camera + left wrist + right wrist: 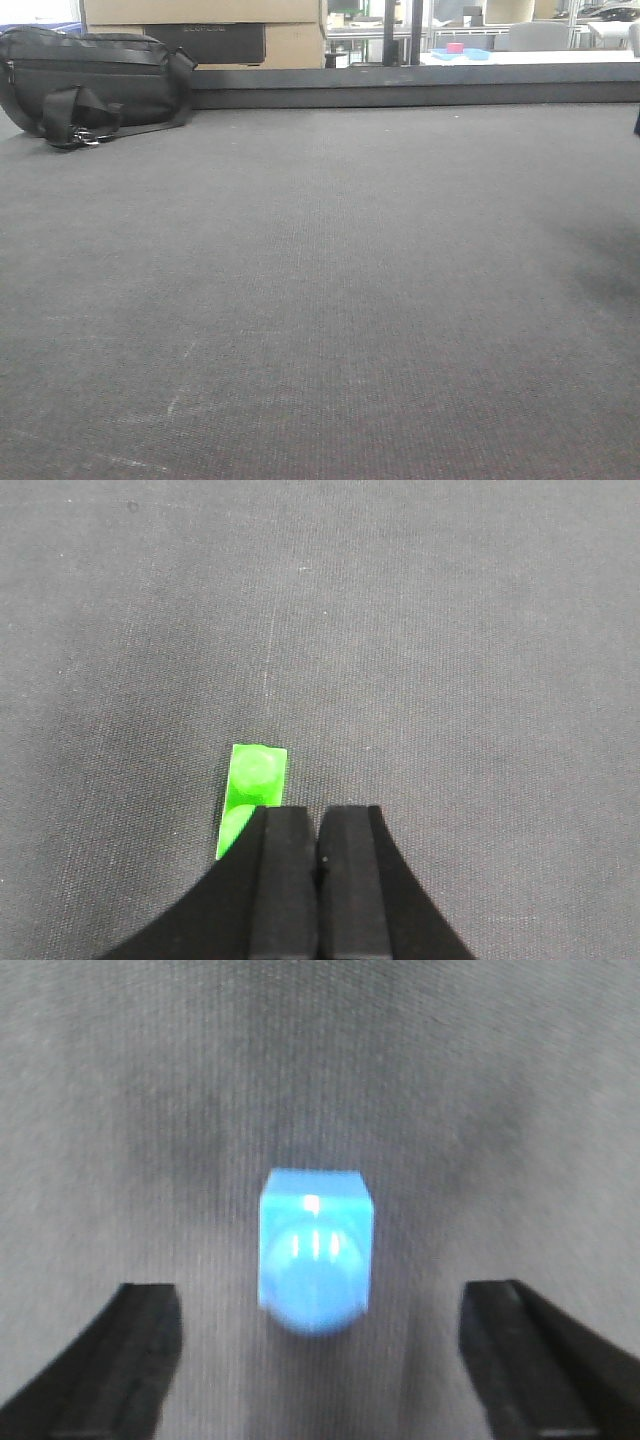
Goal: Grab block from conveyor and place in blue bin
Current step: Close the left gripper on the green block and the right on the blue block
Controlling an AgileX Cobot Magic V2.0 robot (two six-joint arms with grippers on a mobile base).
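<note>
Your right fingers (pixel 120 1360) stood apart either side of the blue block (pixel 316 1250) on the table (pixel 500 1110). Your left fingers (pixel 285 880) were together, just beside a green block (pixel 252 780).

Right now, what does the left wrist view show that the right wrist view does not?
Only left wrist: a green block beside the shut jaws, its lower end hidden behind them. Only right wrist: a blurred blue block between wide-open jaws, touching neither. Both: the dark grey surface underneath.
</note>
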